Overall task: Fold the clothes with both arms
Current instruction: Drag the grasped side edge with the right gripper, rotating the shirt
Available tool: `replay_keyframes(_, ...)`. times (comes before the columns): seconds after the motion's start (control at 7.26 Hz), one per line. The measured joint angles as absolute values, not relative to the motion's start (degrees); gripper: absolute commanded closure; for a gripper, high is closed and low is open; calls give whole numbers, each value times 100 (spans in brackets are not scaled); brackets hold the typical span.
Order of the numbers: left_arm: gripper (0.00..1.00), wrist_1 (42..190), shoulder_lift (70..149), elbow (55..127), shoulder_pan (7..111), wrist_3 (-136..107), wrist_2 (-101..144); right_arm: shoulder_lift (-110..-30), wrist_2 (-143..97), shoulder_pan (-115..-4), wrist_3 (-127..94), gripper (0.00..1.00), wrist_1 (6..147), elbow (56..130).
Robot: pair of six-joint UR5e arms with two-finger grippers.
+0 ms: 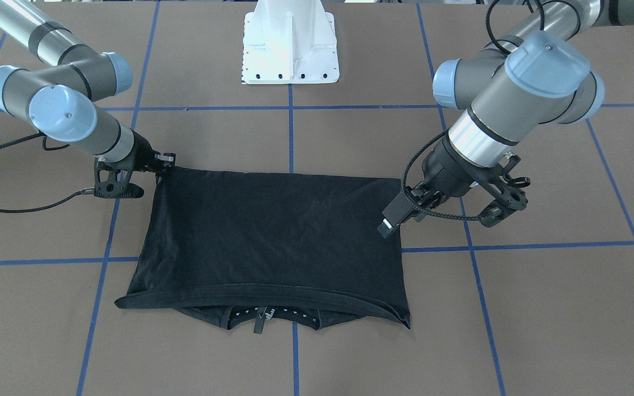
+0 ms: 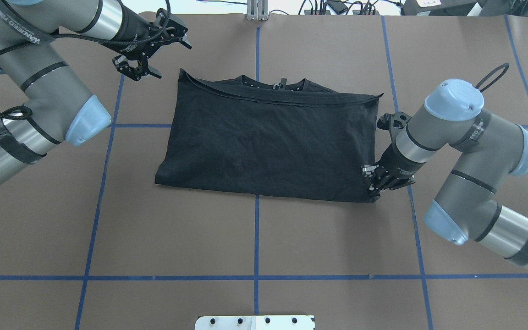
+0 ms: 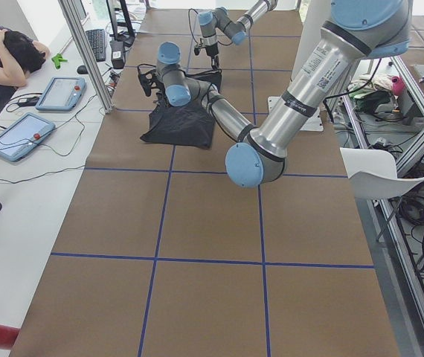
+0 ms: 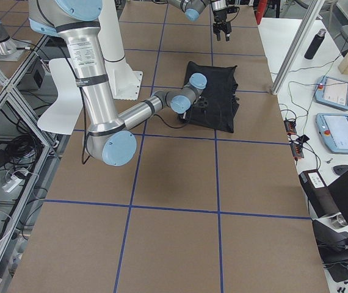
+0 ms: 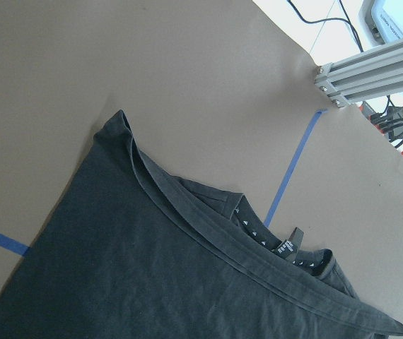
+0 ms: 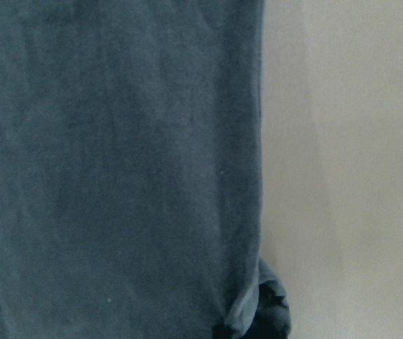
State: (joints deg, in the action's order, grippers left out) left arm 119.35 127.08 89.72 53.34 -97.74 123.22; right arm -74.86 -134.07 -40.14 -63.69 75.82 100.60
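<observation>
- Jaws on the right gripper [image 2: 376, 183] look clamped on the black T-shirt [image 2: 268, 142] at its lower right corner in the overhead frame. The wrist view shows cloth bunched there.
- Left gripper [image 2: 167, 57] hangs spread wide and empty at upper left of that frame, just off the shirt's upper left corner, not touching.
- T-shirt lies flat on the brown table [image 2: 255, 238], folded to a rectangle, long axis left to right, collar edge along the top.
- To my eye the next fold waits on the left gripper: its corner sits near, down and to the right.
</observation>
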Motion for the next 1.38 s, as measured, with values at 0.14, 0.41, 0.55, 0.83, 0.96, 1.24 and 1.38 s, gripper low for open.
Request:
replay_keyframes(0.14,0,11935,12701,8979,5342,-9773,12322,-7632,-13590,-3784,-6425,100,7596,10415)
replay_keyframes(0.41,0,11936,12678,9019,5350,-9773,12320,-7613,-14049,-3144,-6884,100,7584,10750)
replay_keyframes(0.55,0,11936,12668,9029,5352,-9772,12316,-7460,-14143,-2746,-7340,100,7560,10878)
replay_keyframes(0.83,0,11937,12656,9040,5353,-9764,12312,-7051,-14166,-2105,-8103,1,7536,11004)
replay_keyframes(0.96,0,11946,12610,9045,5340,-9757,12303,-6961,-14186,-1947,-8295,0,7531,11054)
replay_keyframes(1.24,0,11953,12478,9101,5168,-9649,12287,-6939,-14179,-2053,-8405,0,7526,11190)
replay_keyframes(1.38,0,11951,12365,9208,4916,-9611,12215,-6946,-14172,-2351,-8413,0,7530,11215)
